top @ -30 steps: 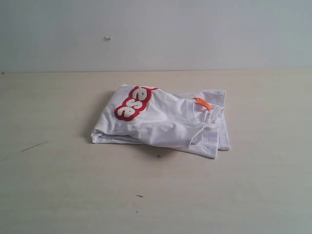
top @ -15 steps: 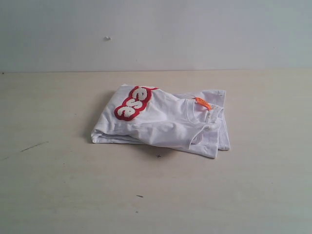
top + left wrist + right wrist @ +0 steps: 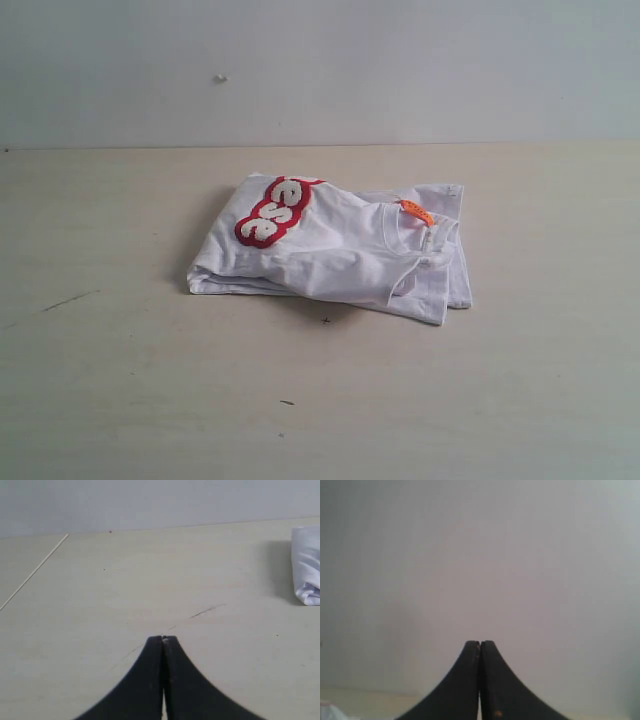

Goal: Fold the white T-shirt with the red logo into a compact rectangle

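Tool count two: left tool (image 3: 163, 639), right tool (image 3: 479, 643), both clenched empty. One folded white T-shirt (image 3: 340, 255), one red logo (image 3: 273, 212).

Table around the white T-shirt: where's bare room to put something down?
The table is bare in a wide band on the camera side of the white T-shirt, on both sides of it, and in a narrower strip between it and the back wall. Only the middle is taken, by the folded shirt.

Bare lab-style test setting, pale wood-grain tabletop (image 3: 520, 400), blank grey-white wall (image 3: 420, 70) behind
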Robot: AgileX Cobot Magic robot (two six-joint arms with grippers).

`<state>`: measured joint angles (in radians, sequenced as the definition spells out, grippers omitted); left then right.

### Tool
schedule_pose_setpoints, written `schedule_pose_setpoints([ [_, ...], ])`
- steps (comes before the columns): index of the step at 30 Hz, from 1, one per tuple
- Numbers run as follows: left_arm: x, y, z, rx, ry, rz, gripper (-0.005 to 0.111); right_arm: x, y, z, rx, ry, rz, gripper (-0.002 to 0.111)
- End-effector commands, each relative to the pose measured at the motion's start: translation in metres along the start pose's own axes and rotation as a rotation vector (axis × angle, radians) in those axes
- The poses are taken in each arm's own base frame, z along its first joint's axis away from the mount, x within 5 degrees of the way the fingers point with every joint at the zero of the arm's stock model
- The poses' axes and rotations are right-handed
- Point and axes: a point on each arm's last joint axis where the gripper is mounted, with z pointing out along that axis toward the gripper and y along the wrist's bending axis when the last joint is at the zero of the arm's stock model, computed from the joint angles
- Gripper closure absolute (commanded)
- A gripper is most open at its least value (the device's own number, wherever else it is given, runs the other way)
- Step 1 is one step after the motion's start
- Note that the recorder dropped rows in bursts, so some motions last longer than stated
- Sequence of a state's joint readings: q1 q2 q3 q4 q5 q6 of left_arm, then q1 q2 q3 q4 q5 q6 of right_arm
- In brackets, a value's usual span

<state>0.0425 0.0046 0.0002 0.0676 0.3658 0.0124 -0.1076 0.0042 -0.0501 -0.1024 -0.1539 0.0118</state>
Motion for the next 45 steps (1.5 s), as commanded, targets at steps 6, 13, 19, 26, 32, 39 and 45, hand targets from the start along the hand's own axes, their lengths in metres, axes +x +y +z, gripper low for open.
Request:
schedule_pose_setpoints([
  [6,-0.001,0.0,0.0,-0.002,-0.012,-0.01,0.107,0.047,0.001,-0.008,-0.008,0.386,-0.06,0.108],
  [13,-0.001,0.0,0.0,-0.002,-0.012,-0.008,0.107,0.053,0.002,-0.011,-0.015,0.459,-0.007,0.108],
  [19,-0.001,0.0,0.0,-0.002,-0.012,-0.008,0.107,0.053,0.003,-0.011,-0.014,0.459,0.005,0.108],
  [26,-0.001,0.0,0.0,-0.002,-0.012,-0.008,0.107,0.053,0.003,-0.011,-0.014,0.459,0.008,0.108],
  [32,-0.001,0.0,0.0,-0.002,-0.012,-0.008,0.107,0.053,0.003,-0.011,-0.014,0.459,0.008,0.108],
  [39,-0.001,0.0,0.0,-0.002,-0.012,-0.008,0.107,0.053,0.003,-0.011,-0.014,0.459,0.008,0.108],
  [45,-0.001,0.0,0.0,-0.002,-0.012,-0.008,0.107,0.053,0.003,-0.011,-0.014,0.459,0.008,0.108],
])
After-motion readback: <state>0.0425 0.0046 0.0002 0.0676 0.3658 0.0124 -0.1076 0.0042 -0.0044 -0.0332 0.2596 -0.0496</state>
